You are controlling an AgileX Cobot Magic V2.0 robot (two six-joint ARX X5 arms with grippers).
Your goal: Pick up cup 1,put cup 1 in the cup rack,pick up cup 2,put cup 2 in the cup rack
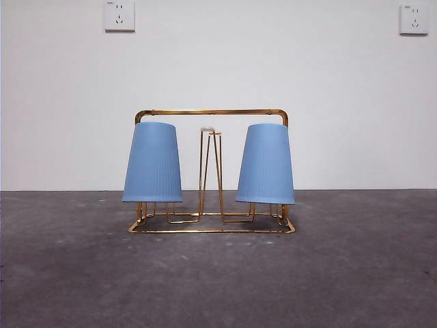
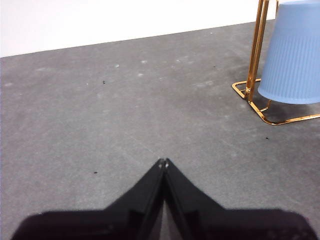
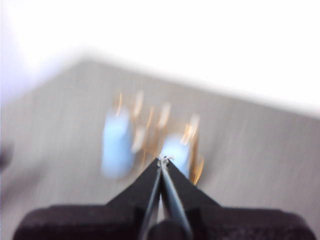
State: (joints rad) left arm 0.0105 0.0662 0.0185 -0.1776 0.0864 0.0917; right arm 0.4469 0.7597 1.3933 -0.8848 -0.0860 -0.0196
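Note:
The gold wire cup rack [image 1: 212, 113] stands in the middle of the grey table. Two blue ribbed cups hang upside down on its pegs: one on the left [image 1: 153, 162], one on the right [image 1: 265, 164]. A bare hairpin peg [image 1: 210, 171] with a pale tip stands between them. My left gripper [image 2: 163, 162] is shut and empty, low over the table, apart from the rack [image 2: 257, 60] and one cup [image 2: 293, 52]. My right gripper [image 3: 162, 160] is shut and empty; its view is blurred and shows both cups [image 3: 116, 142] and the rack [image 3: 192, 150] from a distance.
The grey table [image 1: 218, 280] stretches bare in front of the rack. A white wall behind carries two power sockets [image 1: 119, 15]. No arm shows in the front view.

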